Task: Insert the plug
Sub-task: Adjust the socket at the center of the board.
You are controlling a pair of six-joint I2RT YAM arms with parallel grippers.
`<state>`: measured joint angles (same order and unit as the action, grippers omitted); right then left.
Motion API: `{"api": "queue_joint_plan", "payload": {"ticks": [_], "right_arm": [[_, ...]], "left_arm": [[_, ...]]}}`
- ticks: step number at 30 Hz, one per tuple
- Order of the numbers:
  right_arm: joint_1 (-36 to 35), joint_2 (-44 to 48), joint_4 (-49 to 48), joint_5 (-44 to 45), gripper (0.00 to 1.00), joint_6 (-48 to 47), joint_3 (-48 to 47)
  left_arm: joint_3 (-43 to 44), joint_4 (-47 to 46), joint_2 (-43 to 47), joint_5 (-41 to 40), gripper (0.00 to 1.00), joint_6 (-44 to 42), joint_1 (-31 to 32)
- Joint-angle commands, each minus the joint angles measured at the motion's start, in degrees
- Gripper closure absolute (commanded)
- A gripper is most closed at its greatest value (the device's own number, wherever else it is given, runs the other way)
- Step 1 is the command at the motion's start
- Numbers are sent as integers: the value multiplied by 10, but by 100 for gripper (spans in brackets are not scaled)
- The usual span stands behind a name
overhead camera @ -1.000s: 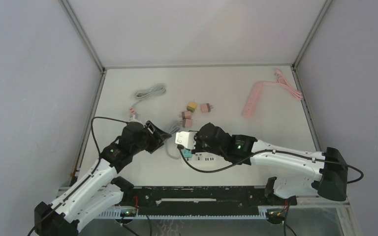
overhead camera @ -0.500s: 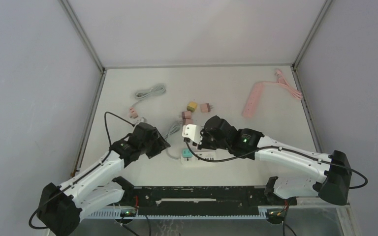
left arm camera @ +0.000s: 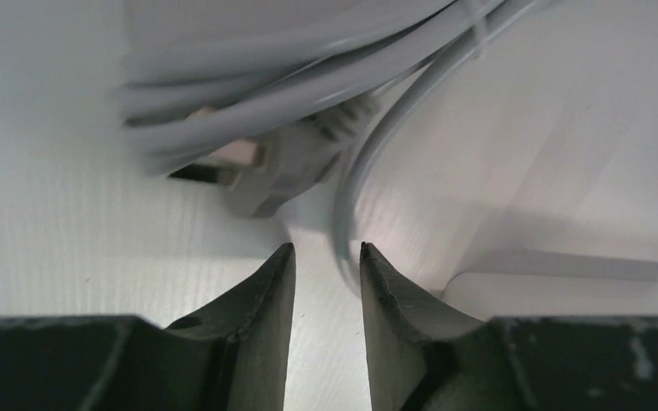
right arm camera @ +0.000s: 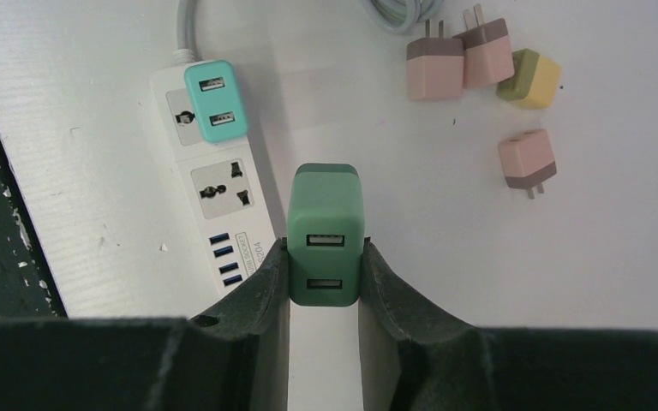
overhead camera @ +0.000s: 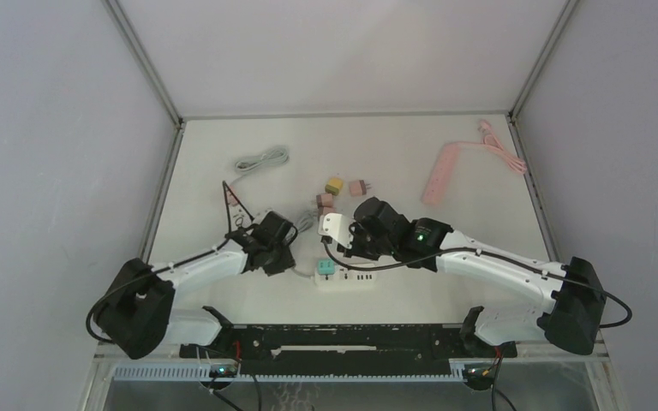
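The white power strip (right arm camera: 223,193) lies flat; near it hangs the green plug (right arm camera: 326,214) — probably light, stiff, smooth — clamped by its flat sides in the right claw (right arm camera: 324,257). The left claw (left arm camera: 326,253) stands apart, empty, near the cord (left arm camera: 308,86).

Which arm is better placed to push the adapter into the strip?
Right. The right gripper holds the green adapter close to the white power strip, whose socket next to the teal adapter is free. The left gripper is at the grey cord, holding no plug.
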<state>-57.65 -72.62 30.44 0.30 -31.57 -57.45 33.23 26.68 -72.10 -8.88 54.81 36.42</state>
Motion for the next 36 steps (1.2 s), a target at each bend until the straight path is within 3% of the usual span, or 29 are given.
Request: {"api": "queue_joint_plan", "payload": {"ticks": [1,9,18,27,36], "right_arm": [[19,-10,0,-36,100,15,-33],[34,-48,33,-69,100,17,-62],[49,-89,60,-117,100,14,-86],[56,-152,110,-139,100,7,-128],[57,-200,122,-159,100,3,-169]], "left_arm": [[48,-26,-53,-20,63,-37,4],[80,-24,-98,-52,76,-80,2],[125,-20,-131,-113,80,-168,-28],[142,-99,-152,-78,84,-261,-37],[134,-129,-169,-35,84,-272,-43]]}}
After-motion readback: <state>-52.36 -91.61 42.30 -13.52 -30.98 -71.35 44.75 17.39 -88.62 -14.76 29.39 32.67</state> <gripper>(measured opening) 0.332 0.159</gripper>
